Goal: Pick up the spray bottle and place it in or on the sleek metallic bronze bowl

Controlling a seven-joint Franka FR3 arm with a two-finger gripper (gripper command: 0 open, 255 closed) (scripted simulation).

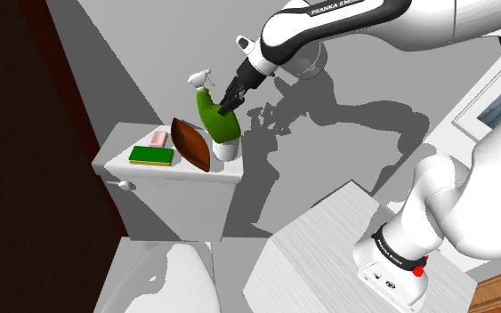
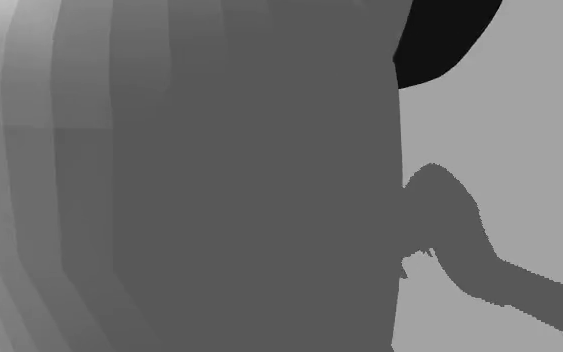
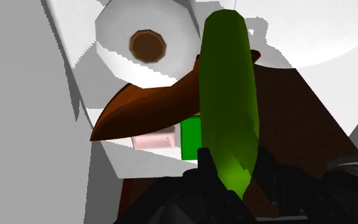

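Observation:
The spray bottle (image 1: 214, 116) is green with a white trigger head (image 1: 199, 80). It hangs tilted just above the toilet tank, and my gripper (image 1: 232, 98) is shut on its body from the shoulder view's right. In the wrist view the green bottle (image 3: 229, 95) runs up between my fingers, and the gripper (image 3: 236, 167) clasps it. The bronze-brown bowl (image 1: 190, 142) stands tipped on edge on the tank lid, right beside and below the bottle. In the wrist view the bowl (image 3: 152, 105) lies just beyond the bottle.
On the white tank lid (image 1: 119, 160) lie a green sponge (image 1: 151, 156) and a pink soap bar (image 1: 158, 139). A white paper roll (image 1: 225, 149) stands under the bottle. The toilet seat (image 1: 164, 280) is below, my stand (image 1: 328, 240) to the right, and a dark wall (image 1: 26, 133) to the left.

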